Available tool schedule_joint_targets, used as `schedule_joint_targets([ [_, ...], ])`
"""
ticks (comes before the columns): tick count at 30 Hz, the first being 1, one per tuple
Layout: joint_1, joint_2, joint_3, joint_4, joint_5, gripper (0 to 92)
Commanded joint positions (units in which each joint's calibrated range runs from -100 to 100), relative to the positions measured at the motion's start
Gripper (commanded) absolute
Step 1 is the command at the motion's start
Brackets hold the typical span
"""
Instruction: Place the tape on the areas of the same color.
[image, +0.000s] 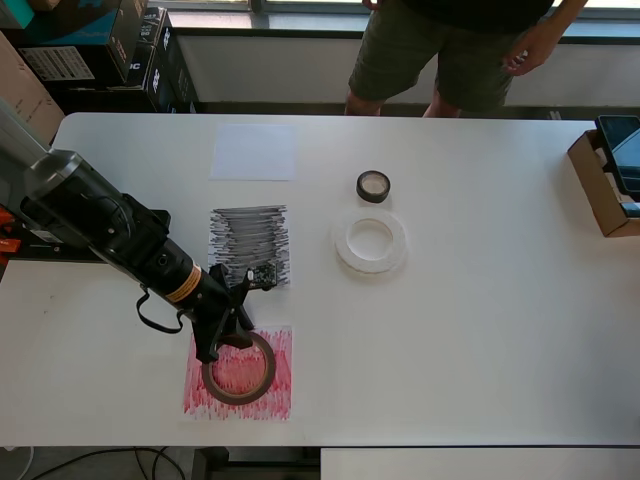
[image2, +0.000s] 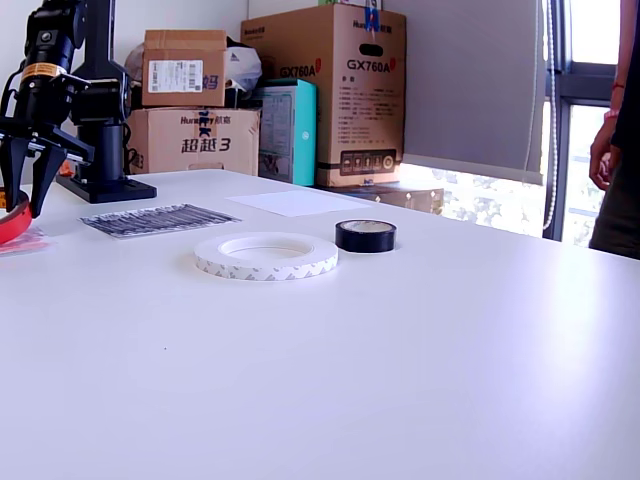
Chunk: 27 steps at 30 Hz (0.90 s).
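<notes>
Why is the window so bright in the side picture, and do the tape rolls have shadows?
In the exterior view, daylight washes out the window, while the white tape ring and black tape roll cast only faint, soft shadows on the table. The overhead view is evenly lit and sharp, with the gripper throwing a light shadow on the red sheet.

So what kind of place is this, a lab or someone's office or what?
Probably an office or lab corner used as a robot test bench: a plain white table by a window, stacked cardboard boxes behind it, and a robot arm working over tape rolls and paper sheets.
</notes>
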Motion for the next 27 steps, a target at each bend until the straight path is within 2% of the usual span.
schedule_joint_targets([
  [1,-0.12,1.27,-0.28,-0.09,-0.13,0.7],
  [7,-0.2,2.39,-0.28,-0.09,-0.21,0.7],
  [9,-0.2,2.68,-0.28,-0.09,-0.21,3.5],
  [15,-0.28,2.49,-0.28,-0.09,-0.21,30.0],
  [18,-0.28,2.11,-0.28,-0.09,-0.21,38.1],
  [27,-0.28,1.83,-0.28,-0.09,-0.13,38.7],
])
